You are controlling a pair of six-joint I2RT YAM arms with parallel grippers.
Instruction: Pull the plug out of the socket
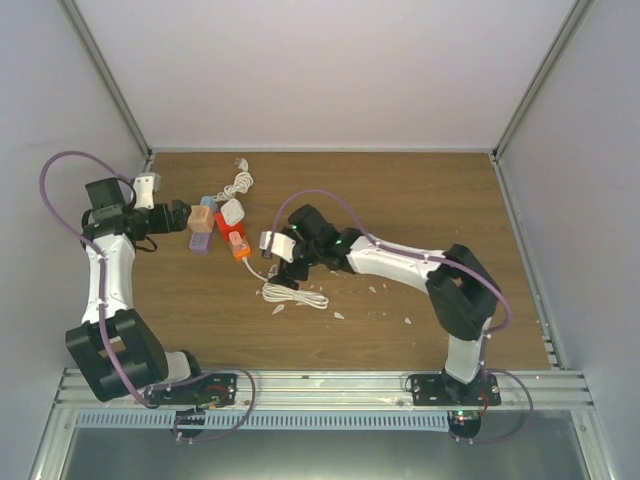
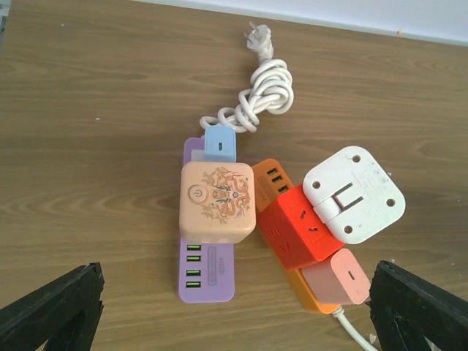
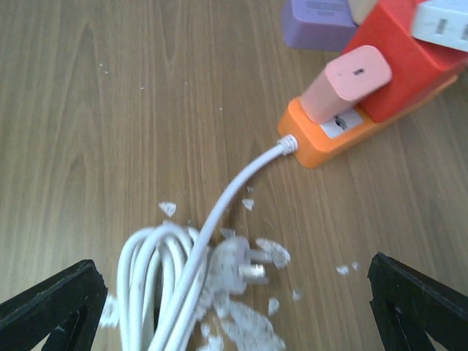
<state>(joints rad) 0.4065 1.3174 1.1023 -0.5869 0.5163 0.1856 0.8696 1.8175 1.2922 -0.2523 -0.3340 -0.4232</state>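
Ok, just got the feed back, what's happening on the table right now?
Neither arm is holding anything. The left gripper, jaws open, faces the cluster of power strips, where the white plug sits against the red block on the orange power strip, beside the purple power strip. The right gripper, also open, hovers over the coiled white cord running from the orange strip's end. The plug has not been gripped yet.

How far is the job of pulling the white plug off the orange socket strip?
Done: nothing yet; the plug sits on the socket. In hand: nothing; the left gripper and the right gripper are both open and empty. Left: grasp the plug and pull it off.
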